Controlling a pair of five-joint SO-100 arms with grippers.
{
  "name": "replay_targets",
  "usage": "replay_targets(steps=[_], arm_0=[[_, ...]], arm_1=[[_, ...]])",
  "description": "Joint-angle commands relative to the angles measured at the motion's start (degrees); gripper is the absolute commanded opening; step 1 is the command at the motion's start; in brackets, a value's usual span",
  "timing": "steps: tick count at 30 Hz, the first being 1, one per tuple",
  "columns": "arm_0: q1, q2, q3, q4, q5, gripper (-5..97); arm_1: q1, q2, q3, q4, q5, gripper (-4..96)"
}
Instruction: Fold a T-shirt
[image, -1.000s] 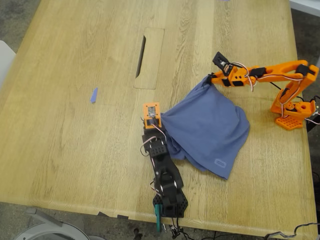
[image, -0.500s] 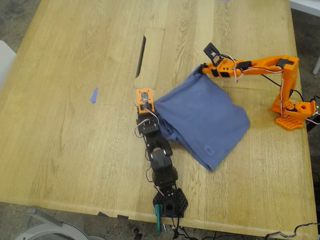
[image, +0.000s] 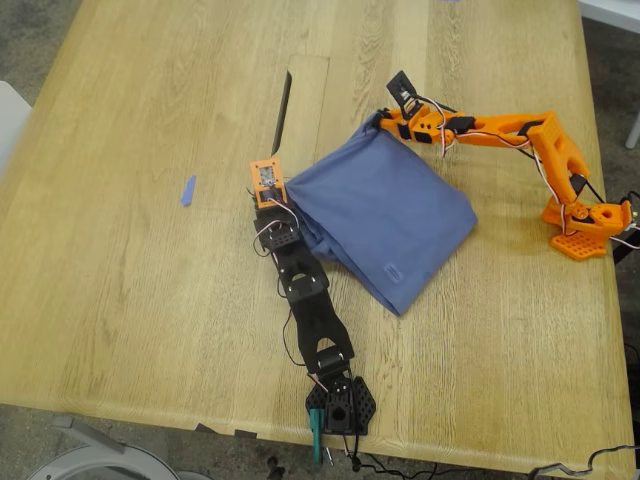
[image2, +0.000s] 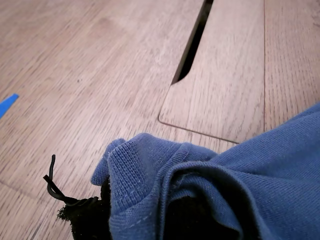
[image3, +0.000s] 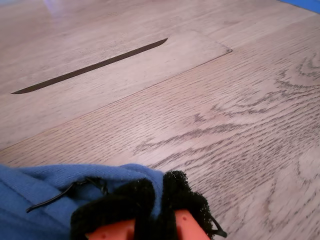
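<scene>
Both arms have carried the T-shirt (image: 385, 215) across the worktop (image: 130, 280) toward the exterior view's left, and it is bunched and partly doubled over, lying beside the cable slot (image: 282, 98) with one corner trailing toward the near edge. My first gripper (image: 283, 197) is clenched on a gathered hem, and my second gripper (image: 384, 115) is pinching the far corner. To me it looks like a drag to lay the cloth flat, with proper folding yet to come.
</scene>
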Motion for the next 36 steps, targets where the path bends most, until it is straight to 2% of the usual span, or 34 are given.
replay_targets(steps=[1,11,17,23,28,36], arm_0=[[-12.48,0.79,-9.32,-5.63,-0.97,0],[-11.51,-0.09,-9.93,-12.04,-0.62,0],[-10.90,2.64,-9.76,-11.60,-0.44,0],[-9.58,9.93,-7.03,-2.72,0.53,0],[-9.67,16.17,-4.83,7.03,1.32,0],[-8.09,26.54,-0.44,22.06,1.41,0]], arm_1=[[6.06,-1.41,-8.70,-0.09,0.44,-0.1],[5.62,-4.75,-18.02,1.23,0.53,-0.1],[5.62,-5.71,-26.98,6.77,0.79,-0.1],[5.54,-8.26,-40.08,21.80,0.26,-0.1],[5.89,-19.78,-68.03,45.18,-0.53,-0.1],[5.54,-14.68,-70.93,60.82,-0.53,-0.1]])
